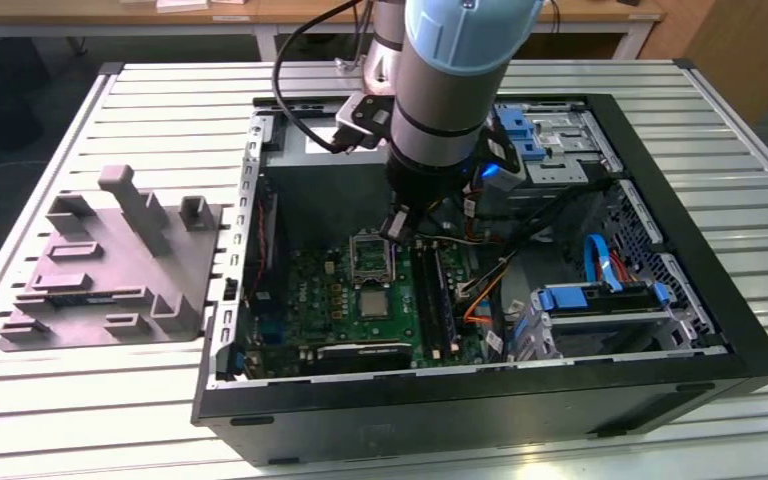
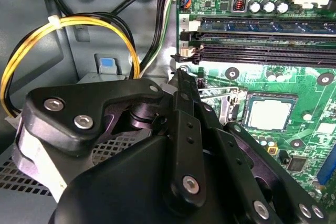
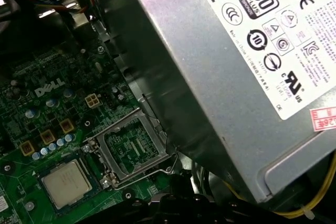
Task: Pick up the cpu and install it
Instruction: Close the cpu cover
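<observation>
The cpu (image 1: 375, 301) is a small silvery square lying flat in its socket on the green motherboard inside the open computer case. In both wrist views the cpu (image 2: 269, 115) (image 3: 65, 183) sits seated, and the socket's metal frame (image 3: 134, 150) stands hinged open beside it. My gripper (image 1: 398, 232) hangs low inside the case, just behind the open frame and apart from the cpu. In the second wrist view my gripper (image 2: 181, 77) looks shut, its black links meeting at a narrow tip near the socket's wire lever (image 2: 231, 85), with nothing between the fingers.
The power supply (image 3: 236, 77) rises close beside the socket. Memory slots (image 2: 262, 38) and yellow-black cables (image 2: 68, 24) crowd the gripper. Blue drive bays (image 1: 598, 295) fill the case at the exterior view's right. A grey moulded tray (image 1: 111, 265) rests on the slatted table at its left.
</observation>
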### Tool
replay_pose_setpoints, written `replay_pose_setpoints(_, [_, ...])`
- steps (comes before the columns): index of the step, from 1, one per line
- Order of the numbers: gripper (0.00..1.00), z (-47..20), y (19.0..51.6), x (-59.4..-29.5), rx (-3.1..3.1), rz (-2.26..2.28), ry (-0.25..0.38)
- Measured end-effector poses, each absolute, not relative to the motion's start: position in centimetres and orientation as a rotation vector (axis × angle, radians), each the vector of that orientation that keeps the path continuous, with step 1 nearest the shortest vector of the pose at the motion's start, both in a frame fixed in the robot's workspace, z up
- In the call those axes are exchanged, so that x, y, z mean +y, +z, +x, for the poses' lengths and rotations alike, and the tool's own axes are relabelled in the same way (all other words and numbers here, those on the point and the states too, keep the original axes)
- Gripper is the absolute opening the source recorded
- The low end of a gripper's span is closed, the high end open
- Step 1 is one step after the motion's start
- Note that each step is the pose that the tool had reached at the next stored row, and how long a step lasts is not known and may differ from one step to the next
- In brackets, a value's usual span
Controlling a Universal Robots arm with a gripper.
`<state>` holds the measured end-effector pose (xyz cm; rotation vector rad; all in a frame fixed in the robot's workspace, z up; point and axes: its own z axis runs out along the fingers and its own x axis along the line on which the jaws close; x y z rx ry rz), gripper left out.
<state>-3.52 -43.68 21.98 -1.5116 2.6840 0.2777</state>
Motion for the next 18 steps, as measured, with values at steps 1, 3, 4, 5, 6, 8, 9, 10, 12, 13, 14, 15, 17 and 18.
replay_pose_setpoints(1, [0.11, -3.52, 21.97, -43.68, 2.684, -1.512, 0.278])
replay_pose_setpoints(3, [0.11, -3.52, 21.92, -43.66, 2.683, -1.511, 0.28])
replay_pose_setpoints(4, [0.11, -3.52, 21.89, -43.64, 2.682, -1.511, 0.282])
replay_pose_setpoints(5, [0.11, -3.52, 21.84, -43.61, 2.68, -1.51, 0.287])
replay_pose_setpoints(6, [0.11, -3.52, 21.79, -43.58, 2.678, -1.508, 0.292])
replay_pose_setpoints(8, [0.11, -3.52, 21.68, -43.55, 2.684, -1.49, 0.296])
replay_pose_setpoints(9, [0.11, -3.53, 21.63, -43.55, 2.691, -1.476, 0.296])
replay_pose_setpoints(10, [0.11, -3.52, 21.59, -43.55, 2.698, -1.461, 0.296])
replay_pose_setpoints(12, [0.11, -3.52, 21.56, -43.55, 2.705, -1.445, 0.295])
replay_pose_setpoints(13, [0.11, -3.52, 21.55, -43.55, 2.706, -1.443, 0.295])
replay_pose_setpoints(14, [0.11, -3.52, 21.53, -43.55, 2.706, -1.443, 0.295])
replay_pose_setpoints(15, [0.11, -3.52, 21.53, -43.55, 2.706, -1.442, 0.295])
replay_pose_setpoints(17, [0.11, -3.52, 21.5, -43.55, 2.706, -1.442, 0.295])
replay_pose_setpoints(18, [0.11, -3.52, 21.48, -43.54, 2.706, -1.442, 0.296])
